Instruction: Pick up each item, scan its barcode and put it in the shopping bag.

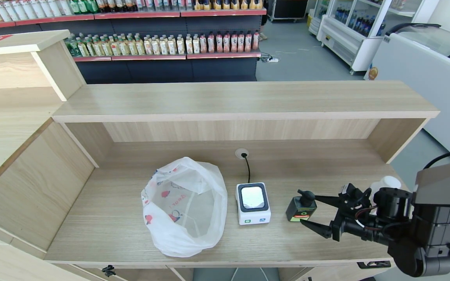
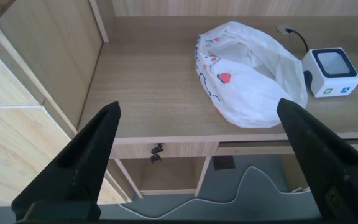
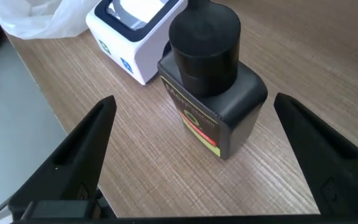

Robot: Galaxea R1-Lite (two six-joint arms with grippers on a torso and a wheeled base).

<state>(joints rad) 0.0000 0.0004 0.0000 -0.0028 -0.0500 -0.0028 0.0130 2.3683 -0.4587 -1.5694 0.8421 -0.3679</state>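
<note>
A black pump bottle with a black cap stands upright on the counter, right of the white barcode scanner. My right gripper is open, its fingertips just to the right of the bottle, one on each side and apart from it. The white plastic shopping bag lies open on the counter left of the scanner. My left gripper is open, held off the counter's front edge to the left of the bag, with nothing between its fingers.
A white bottle stands behind my right arm near the counter's right end. The scanner's black cable runs to a hole at the back. A raised shelf overhangs the rear; a side wall closes the left.
</note>
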